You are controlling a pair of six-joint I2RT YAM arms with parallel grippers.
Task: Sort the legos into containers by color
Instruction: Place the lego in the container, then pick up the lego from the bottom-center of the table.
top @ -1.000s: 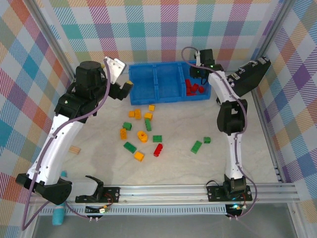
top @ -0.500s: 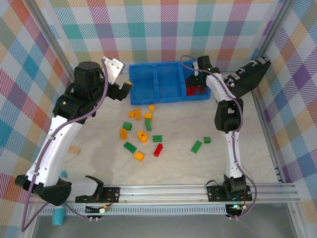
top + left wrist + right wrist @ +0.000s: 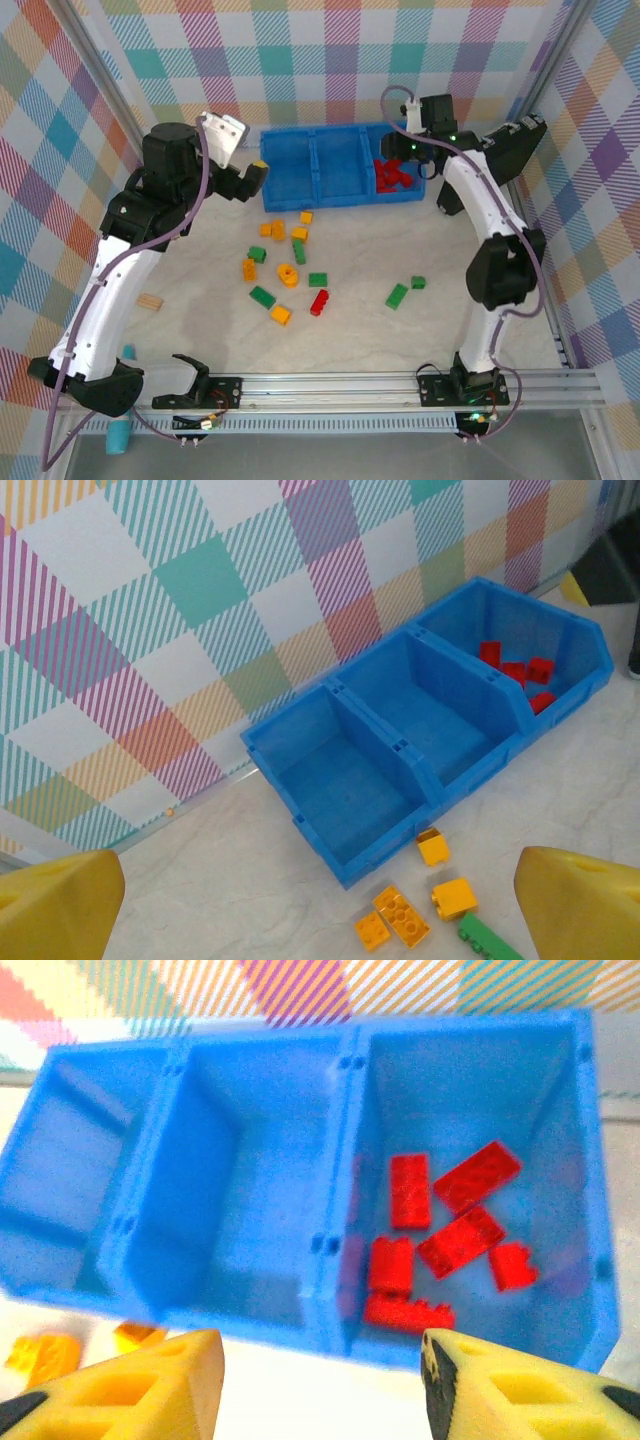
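From above, we see a low bright-blue plastic tray (image 3: pixel 315 197) with three square compartments at the far side of the pale desk (image 3: pixel 380 345). A cluster of red studded plastic bricks (image 3: pixel 392 175) lies in its right compartment. Loose on the desk near the tray's front lie yellow-orange bricks (image 3: pixel 287 274), green bricks (image 3: pixel 262 296) and one red brick (image 3: pixel 319 302). Two of the green ones sit apart to the right. A small tan wooden block (image 3: pixel 150 302) rests beside the left arm (image 3: pixel 120 270). The left jaws hang just left of the tray. The right arm (image 3: pixel 490 210) holds the right jaws near the tray's right end.

At the left wrist, yellow fingertips (image 3: pixel 60 905) sit in the two lower corners, far apart with nothing between them, so the left jaws are open. Beyond them the tray (image 3: pixel 300 780) runs diagonally, with the red bricks (image 3: pixel 515 670) in its farthest compartment. Yellow-orange bricks (image 3: pixel 400 915) and a green brick (image 3: pixel 485 940) lie just in front of it.

At the right wrist, the yellow fingertips (image 3: pixel 130 1385) are likewise spread and hold nothing, so the right jaws are open. They hang above the tray (image 3: pixel 250 1110), where six red bricks (image 3: pixel 460 1240) lie in the right compartment. A few yellow-orange bricks (image 3: pixel 45 1355) show on the desk at lower left.
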